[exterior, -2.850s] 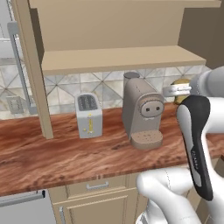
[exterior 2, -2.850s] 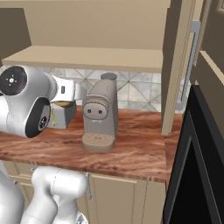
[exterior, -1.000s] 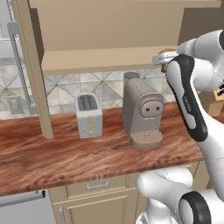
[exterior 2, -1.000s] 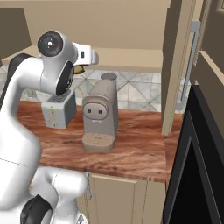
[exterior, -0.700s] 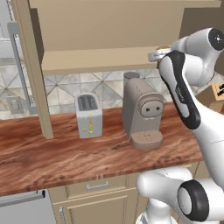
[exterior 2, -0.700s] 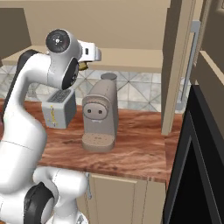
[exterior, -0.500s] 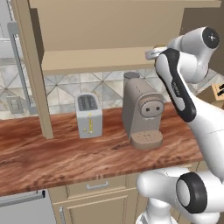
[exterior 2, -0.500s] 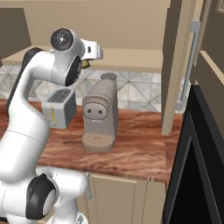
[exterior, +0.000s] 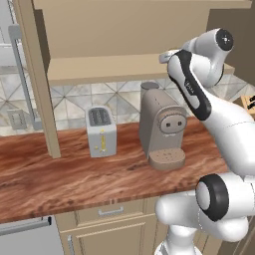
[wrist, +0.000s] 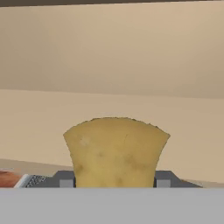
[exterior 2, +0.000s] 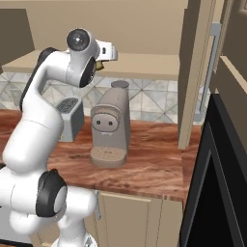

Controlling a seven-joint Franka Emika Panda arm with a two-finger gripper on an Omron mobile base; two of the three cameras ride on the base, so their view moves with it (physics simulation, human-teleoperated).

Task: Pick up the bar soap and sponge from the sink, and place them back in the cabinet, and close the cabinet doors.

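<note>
The gripper (wrist: pixel 113 181) is closed on the sponge (wrist: pixel 116 151), with one dark finger (wrist: pixel 64 179) on each side of it, so the jaws stand only as wide as the sponge. It holds the sponge at the front edge of the shelf of the cabinet (exterior: pixel 114 67), above the coffee machine (exterior: pixel 162 127) on the counter (exterior: pixel 74 177).
</note>
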